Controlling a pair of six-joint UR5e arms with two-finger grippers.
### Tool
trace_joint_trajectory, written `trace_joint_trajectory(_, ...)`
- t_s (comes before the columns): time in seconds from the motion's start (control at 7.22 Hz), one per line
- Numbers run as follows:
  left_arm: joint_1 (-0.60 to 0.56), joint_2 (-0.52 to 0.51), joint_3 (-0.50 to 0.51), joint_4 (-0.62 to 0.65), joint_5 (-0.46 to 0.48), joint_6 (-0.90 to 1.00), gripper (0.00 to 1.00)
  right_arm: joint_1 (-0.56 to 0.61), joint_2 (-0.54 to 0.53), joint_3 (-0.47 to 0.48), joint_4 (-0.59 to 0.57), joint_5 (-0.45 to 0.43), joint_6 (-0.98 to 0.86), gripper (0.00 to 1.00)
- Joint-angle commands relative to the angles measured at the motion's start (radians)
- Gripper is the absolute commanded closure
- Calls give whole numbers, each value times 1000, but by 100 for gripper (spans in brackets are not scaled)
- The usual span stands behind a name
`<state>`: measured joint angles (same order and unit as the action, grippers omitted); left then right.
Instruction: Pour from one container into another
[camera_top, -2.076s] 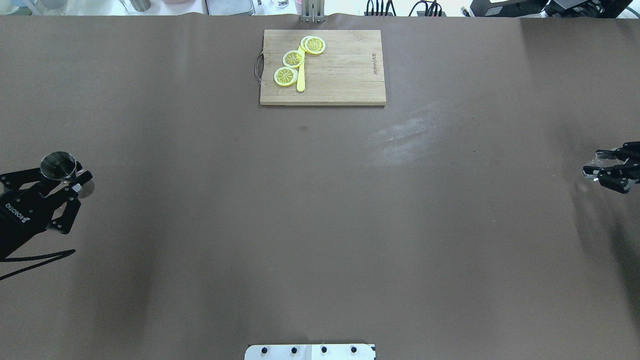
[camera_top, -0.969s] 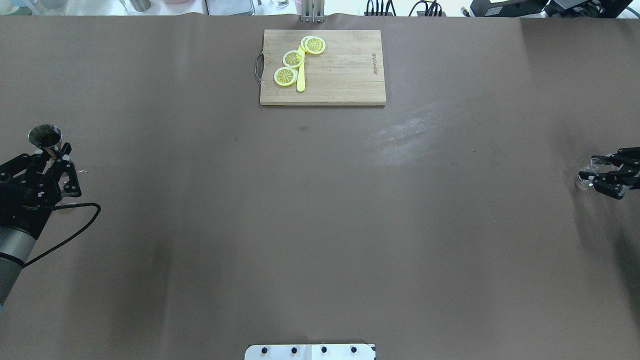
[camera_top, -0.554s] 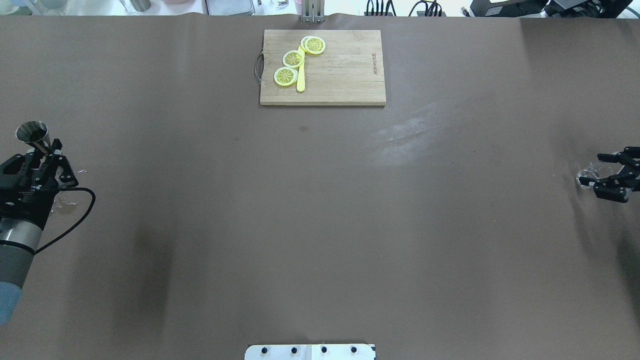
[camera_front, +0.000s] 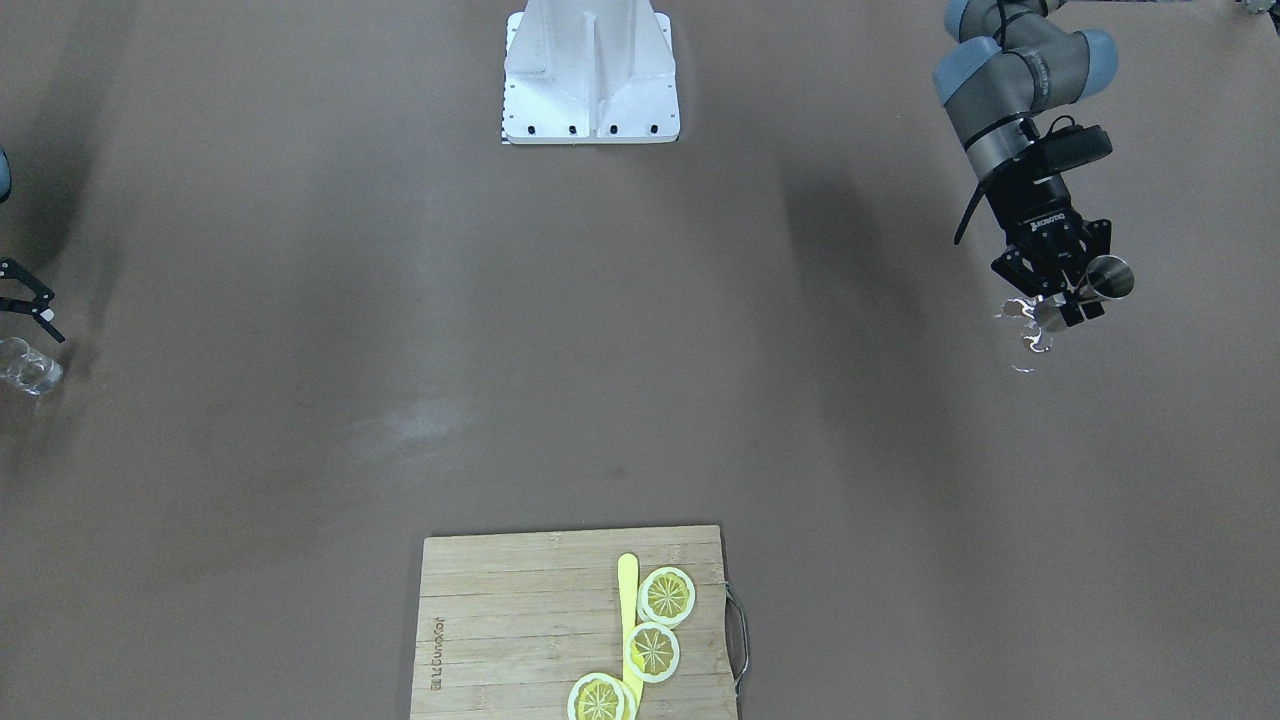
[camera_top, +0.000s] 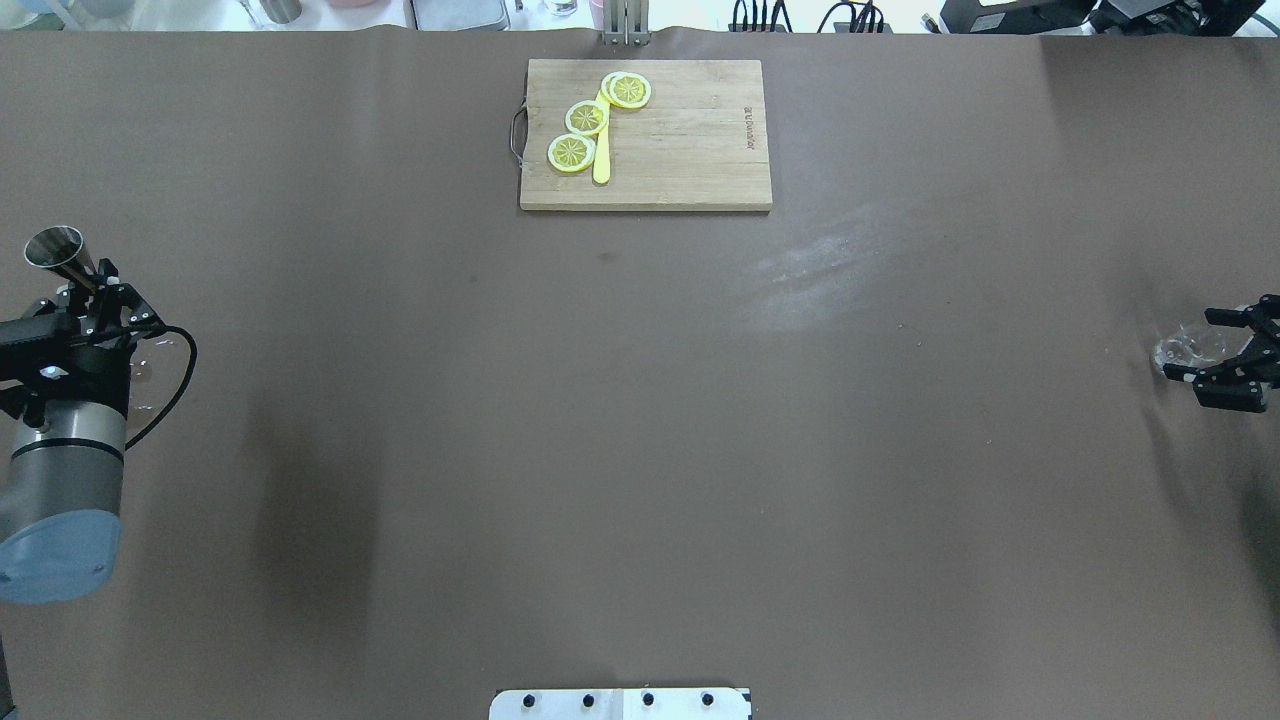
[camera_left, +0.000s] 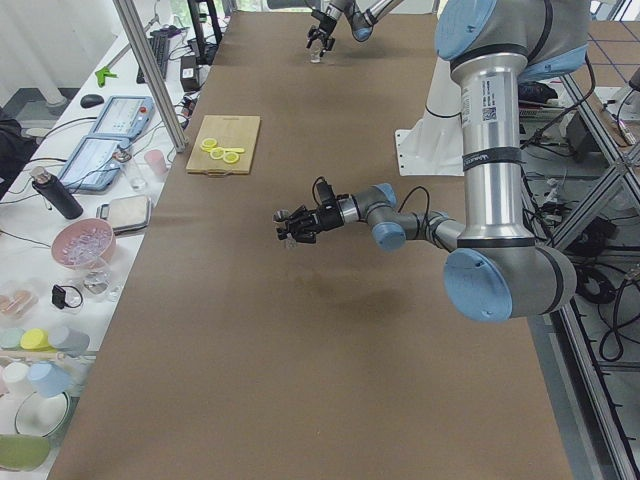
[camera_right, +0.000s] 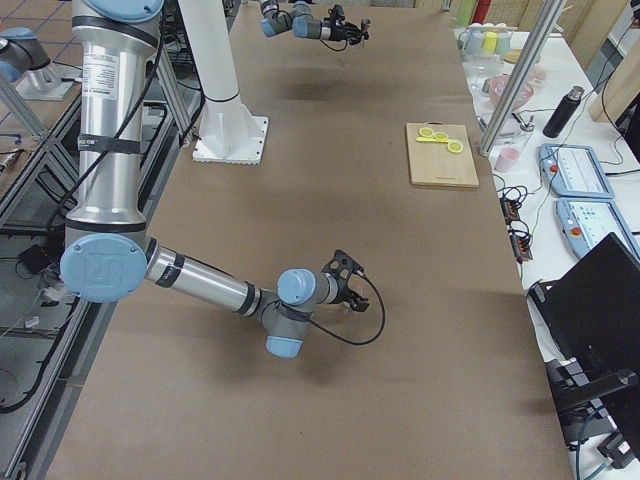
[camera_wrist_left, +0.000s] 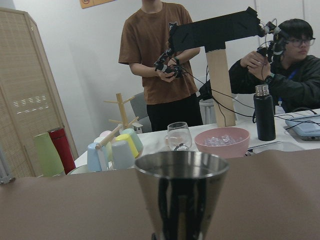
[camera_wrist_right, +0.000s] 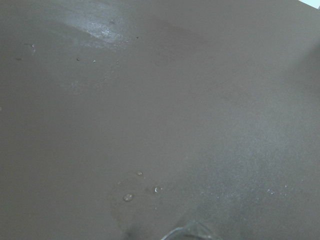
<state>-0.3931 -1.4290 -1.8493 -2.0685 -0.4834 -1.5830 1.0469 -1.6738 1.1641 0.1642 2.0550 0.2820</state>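
Observation:
My left gripper (camera_top: 92, 292) is shut on the waist of the steel jigger (camera_top: 55, 248) and holds it above the table at the far left. The front-facing view shows the same jigger (camera_front: 1108, 277) in that gripper (camera_front: 1068, 300). The jigger's upper cup (camera_wrist_left: 182, 195) shows at the bottom middle of the left wrist view, mouth upward. The clear glass (camera_top: 1180, 350) stands on the table at the far right edge. My right gripper (camera_top: 1222, 348) is open just beside it, its fingers apart from the glass (camera_front: 25, 368). Only the glass's rim (camera_wrist_right: 190, 232) shows at the bottom of the right wrist view.
A wooden cutting board (camera_top: 690, 140) with lemon slices (camera_top: 587, 118) and a yellow knife lies at the far middle. Water drops (camera_front: 1028, 342) glint on the table under the left gripper. The robot's white base (camera_front: 592, 70) sits at the near edge.
The left gripper turned and carried the jigger farther away and to the left. The right gripper opened, left the glass standing on the table and moved a little toward the near edge.

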Motion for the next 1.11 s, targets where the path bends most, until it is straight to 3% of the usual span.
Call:
trace_joint_trajectory(0.0, -51, -72, 31, 103, -61, -98, 100, 5, -39, 11, 8, 23, 0, 0)
trace_joint_trajectory(0.28, -82, -128, 83, 171, -101, -126, 100, 51, -107, 50, -3, 69, 0, 0)
trace_joint_trajectory(0.42, -113, -211, 196, 176, -100, -149, 100, 88, -138, 60, -15, 115, 0, 0)
trace_joint_trajectory(0.83, -133, -298, 298, 177, -100, -186, 97, 196, -138, 106, -216, 264, -1, 0)
trace_joint_trajectory(0.97, -133, -316, 298, 177, -101, -187, 90, 228, -132, 121, -280, 314, -1, 0)
